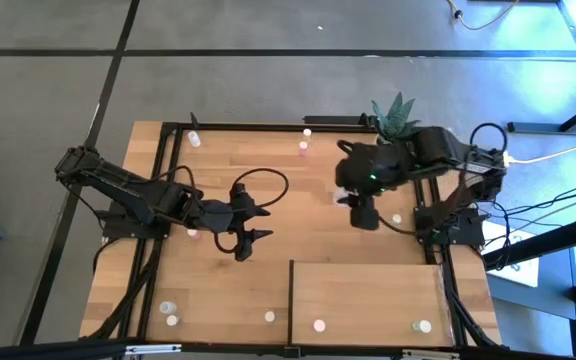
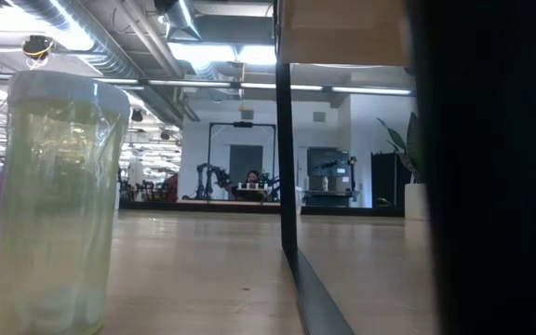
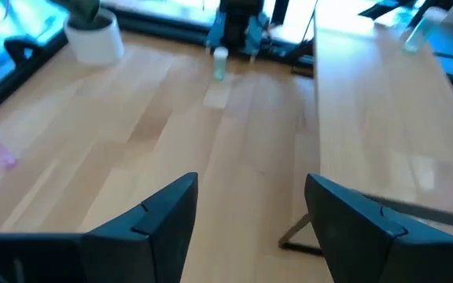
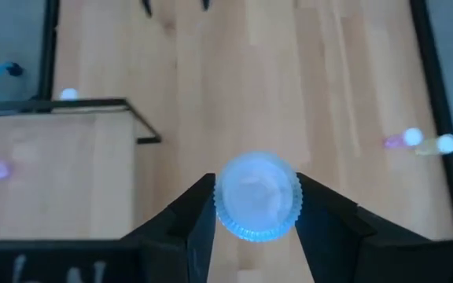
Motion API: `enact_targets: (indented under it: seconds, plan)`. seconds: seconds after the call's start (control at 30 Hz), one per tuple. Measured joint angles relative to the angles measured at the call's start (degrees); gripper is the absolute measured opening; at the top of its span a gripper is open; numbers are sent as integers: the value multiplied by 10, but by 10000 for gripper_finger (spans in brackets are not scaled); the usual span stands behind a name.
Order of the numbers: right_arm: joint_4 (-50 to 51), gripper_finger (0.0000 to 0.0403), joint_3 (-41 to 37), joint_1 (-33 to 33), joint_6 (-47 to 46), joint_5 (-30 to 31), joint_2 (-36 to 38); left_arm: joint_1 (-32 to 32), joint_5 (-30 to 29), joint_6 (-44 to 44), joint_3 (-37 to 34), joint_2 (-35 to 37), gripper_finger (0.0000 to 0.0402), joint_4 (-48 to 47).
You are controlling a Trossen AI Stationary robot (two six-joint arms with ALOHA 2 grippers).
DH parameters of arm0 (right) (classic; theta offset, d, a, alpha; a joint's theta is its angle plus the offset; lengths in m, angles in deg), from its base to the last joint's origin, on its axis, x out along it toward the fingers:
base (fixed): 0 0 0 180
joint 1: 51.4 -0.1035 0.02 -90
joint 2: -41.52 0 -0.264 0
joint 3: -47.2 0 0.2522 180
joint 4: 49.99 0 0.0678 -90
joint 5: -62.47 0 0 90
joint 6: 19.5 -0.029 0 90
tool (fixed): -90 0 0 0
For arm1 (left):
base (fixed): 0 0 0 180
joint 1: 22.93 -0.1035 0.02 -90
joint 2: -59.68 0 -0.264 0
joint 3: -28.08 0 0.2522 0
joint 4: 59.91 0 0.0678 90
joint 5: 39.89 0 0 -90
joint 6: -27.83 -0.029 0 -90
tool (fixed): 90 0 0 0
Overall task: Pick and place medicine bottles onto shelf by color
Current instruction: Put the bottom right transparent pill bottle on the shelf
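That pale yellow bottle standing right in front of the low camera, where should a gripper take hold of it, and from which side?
Grip the yellow bottle around its straight round body, probably just under the cap. Come down from above with the jaws either side of it. It stands upright on the table and its walls are even, so a top-down approach should meet parallel sides and is less likely to tip it than a push from the side.

The table point(image 1: 238, 170) is warm honey wood in long plank stripes, framed in black. The shelf point(image 1: 368, 290) is paler, plainer wood with a thin dark edge. Both arms are black; a small green light glows on the right one. The plant point(image 1: 396, 112) is green, its pot point(image 3: 94, 35) white. The cap point(image 4: 257, 196) between the right gripper point(image 4: 257, 206) fingers looks whitish-blue and ribbed. A nearby bottle point(image 2: 54, 200) is pale yellow-green; another bottle point(image 1: 319, 325) on the shelf is pink.
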Motion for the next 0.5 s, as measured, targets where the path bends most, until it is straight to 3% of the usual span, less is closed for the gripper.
enact_targets:
  seconds: [0.2, 0.5]
  plan:
    - [-66, 156, -118, -61, -110, 23, 79, 0, 21, -64, 0, 0, 228, 62]
    - [-146, 157, -264, -183, -254, 102, 169, -28, 104, -114, 0, 0, 228, 104]
